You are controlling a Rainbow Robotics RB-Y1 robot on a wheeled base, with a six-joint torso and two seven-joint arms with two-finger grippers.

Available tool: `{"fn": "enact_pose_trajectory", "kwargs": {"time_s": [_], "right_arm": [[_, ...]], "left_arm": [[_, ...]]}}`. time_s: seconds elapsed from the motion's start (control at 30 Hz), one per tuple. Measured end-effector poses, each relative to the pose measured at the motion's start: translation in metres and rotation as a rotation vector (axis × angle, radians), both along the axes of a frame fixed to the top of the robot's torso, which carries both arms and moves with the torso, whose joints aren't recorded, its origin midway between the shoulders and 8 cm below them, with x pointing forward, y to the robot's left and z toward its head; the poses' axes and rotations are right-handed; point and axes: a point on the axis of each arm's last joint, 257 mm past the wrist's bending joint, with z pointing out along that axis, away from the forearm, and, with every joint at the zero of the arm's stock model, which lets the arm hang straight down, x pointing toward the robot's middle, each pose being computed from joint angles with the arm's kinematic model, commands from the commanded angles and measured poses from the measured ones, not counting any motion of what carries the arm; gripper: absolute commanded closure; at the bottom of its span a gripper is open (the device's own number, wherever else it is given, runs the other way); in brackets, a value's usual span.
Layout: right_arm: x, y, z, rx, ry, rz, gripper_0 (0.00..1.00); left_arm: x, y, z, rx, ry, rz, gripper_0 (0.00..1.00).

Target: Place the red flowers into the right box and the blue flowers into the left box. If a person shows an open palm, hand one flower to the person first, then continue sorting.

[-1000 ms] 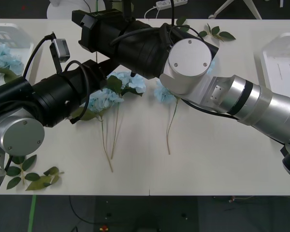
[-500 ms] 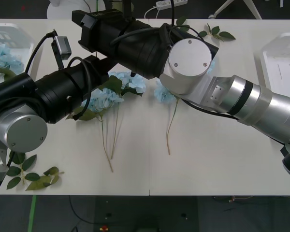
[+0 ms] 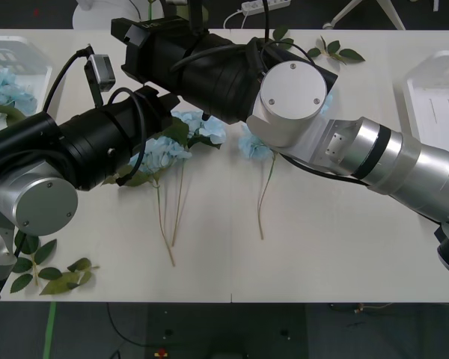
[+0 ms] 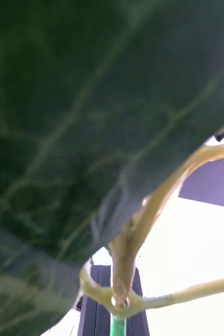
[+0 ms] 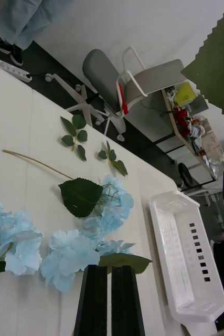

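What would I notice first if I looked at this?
Probably the two big robot arms crossing over the middle of the white table. Under them lie fluffy blue flowers with long thin stalks, and more blue flowers sit in the left box at the table's far left corner. The right box waits at the far right.

Right arm (image 3: 374, 161): brushed silver tube segments split by a black ring, with a small plate of tiny screws.
Right elbow cap (image 3: 293, 88): round pale grey disc with three small dark screws.
Right forearm (image 3: 202, 63): thick matte black cylinder ending in a boxy black wrist block, with black cables looped over it.
Left arm (image 3: 75, 146): black cylindrical forearm wrapped by a looping black cable.
Left joint cap (image 3: 39, 205): round silver-grey disc with small screws.
Left wrist camera (image 3: 103, 72): small grey box on a black bracket.
Left fingers (image 5: 93, 299): two flat black bars, side by side.
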Motion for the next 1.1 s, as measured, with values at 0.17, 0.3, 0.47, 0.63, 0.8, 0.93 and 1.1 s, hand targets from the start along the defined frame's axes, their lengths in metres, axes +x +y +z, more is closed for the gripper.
{"fn": "enact_pose_trajectory", "kwargs": {"time_s": [0.17, 0.3, 0.47, 0.63, 0.8, 0.93, 1.1], "right_arm": [[0.0, 0.0, 0.0, -0.001, 0.0, -0.001, 0.38], [0.0, 0.0, 0.0, -0.001, 0.0, -0.001, 0.03], [0.001, 0.0, 0.0, -0.001, 0.0, -0.001, 0.0], [0.001, 0.0, 0.0, -0.001, 0.0, -0.001, 0.0], [0.001, -0.001, 0.0, -0.001, -0.001, -0.002, 0.0], [0.002, -0.003, 0.0, -0.004, -0.003, -0.006, 0.0], [0.003, -0.013, -0.01, -0.056, 0.003, 0.02, 0.0]], "left_arm": [[0.001, 0.001, 0.0, 0.012, -0.007, 0.006, 1.0], [0.003, 0.003, -0.003, 0.02, -0.006, 0.013, 1.0], [0.005, 0.006, -0.005, 0.027, -0.005, 0.02, 1.0], [0.008, 0.012, -0.006, 0.035, -0.007, 0.034, 1.0], [0.024, 0.068, 0.006, 0.086, -0.019, 0.122, 1.0], [0.029, 0.162, -0.006, 0.28, 0.119, 0.239, 1.0], [0.014, 0.288, 0.001, 0.442, 0.293, 0.425, 1.0]]}}
